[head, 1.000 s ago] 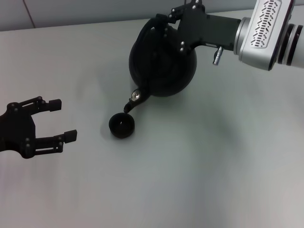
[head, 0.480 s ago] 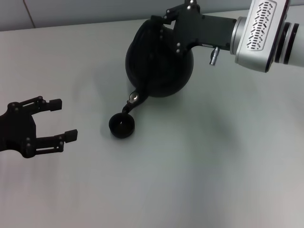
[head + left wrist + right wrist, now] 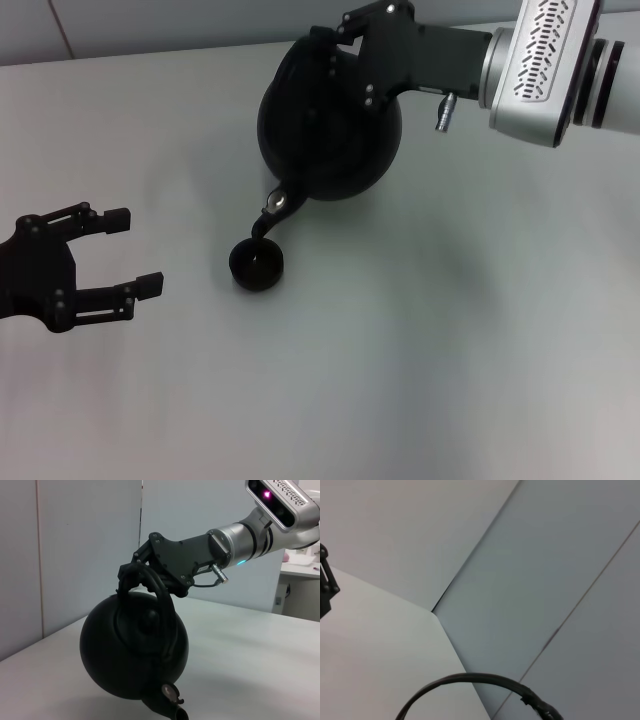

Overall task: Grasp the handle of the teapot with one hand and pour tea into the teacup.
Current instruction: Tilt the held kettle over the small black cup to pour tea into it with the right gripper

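At nine o'clock the left tool [image 3: 128, 252] hung idle over the table [image 3: 450, 380], fingers spread. The teacup [image 3: 256, 264] sat centrally, the tilted teapot [image 3: 328, 135] at one o'clock, its spout just above the cup. The right tool [image 3: 345, 45] clamped the handle [image 3: 161, 596]; further tipping might overshoot the small cup and spill.

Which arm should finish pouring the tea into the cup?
Right: its gripper already holds the handle, with the teapot tipped, spout over the teacup. The left gripper sits open and apart.
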`<action>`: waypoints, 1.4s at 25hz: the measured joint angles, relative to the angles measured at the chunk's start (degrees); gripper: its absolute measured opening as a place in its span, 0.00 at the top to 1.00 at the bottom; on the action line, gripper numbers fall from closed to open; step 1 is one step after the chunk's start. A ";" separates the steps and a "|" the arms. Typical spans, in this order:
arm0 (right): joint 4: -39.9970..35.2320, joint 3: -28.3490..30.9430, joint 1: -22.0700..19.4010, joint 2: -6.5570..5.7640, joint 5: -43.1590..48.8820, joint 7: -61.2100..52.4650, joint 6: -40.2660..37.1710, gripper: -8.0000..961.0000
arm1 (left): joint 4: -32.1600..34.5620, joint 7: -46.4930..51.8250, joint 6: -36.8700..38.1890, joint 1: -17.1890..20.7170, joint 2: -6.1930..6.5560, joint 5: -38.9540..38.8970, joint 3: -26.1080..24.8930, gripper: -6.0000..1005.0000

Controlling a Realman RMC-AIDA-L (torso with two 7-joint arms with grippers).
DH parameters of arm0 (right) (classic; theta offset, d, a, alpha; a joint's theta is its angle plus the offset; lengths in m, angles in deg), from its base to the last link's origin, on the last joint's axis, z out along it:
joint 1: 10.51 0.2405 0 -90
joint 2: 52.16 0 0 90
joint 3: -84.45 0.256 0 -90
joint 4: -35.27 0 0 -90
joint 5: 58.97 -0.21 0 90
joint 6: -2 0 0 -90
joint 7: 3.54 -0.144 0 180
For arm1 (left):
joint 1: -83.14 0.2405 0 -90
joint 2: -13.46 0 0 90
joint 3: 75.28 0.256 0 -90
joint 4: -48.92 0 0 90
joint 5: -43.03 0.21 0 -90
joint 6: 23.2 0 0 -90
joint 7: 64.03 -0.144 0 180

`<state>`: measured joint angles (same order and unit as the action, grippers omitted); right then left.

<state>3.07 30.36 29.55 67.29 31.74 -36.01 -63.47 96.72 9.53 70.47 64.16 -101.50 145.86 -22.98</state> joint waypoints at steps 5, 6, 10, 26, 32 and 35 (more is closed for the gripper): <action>-0.17 -0.47 0.02 0.00 0.00 0.29 0.00 0.90 | 0.00 0.00 0.03 0.00 0.07 0.00 0.00 0.14; -0.20 -0.50 0.02 0.00 0.00 0.67 0.00 0.90 | 0.00 0.00 0.03 0.00 0.10 0.00 0.00 0.14; -0.22 -0.97 0.03 0.10 -0.11 2.13 0.00 0.90 | 0.00 0.00 0.03 0.00 0.15 0.00 0.00 0.14; -0.31 -3.39 0.46 0.18 -0.20 3.11 2.00 0.90 | 0.00 0.00 -1.38 -0.06 0.25 0.00 0.00 0.14; -0.33 -4.18 0.53 0.18 -1.51 3.87 2.36 0.90 | 0.00 0.00 -1.48 -0.16 0.20 0.00 0.00 0.14; -0.32 -4.21 0.53 0.18 -1.69 4.60 2.38 0.90 | 0.00 0.00 -1.50 -0.23 0.18 0.00 0.00 0.14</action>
<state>2.75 26.15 30.08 67.46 30.04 -31.41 -61.10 96.73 9.53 68.97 63.93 -101.32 145.86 -22.99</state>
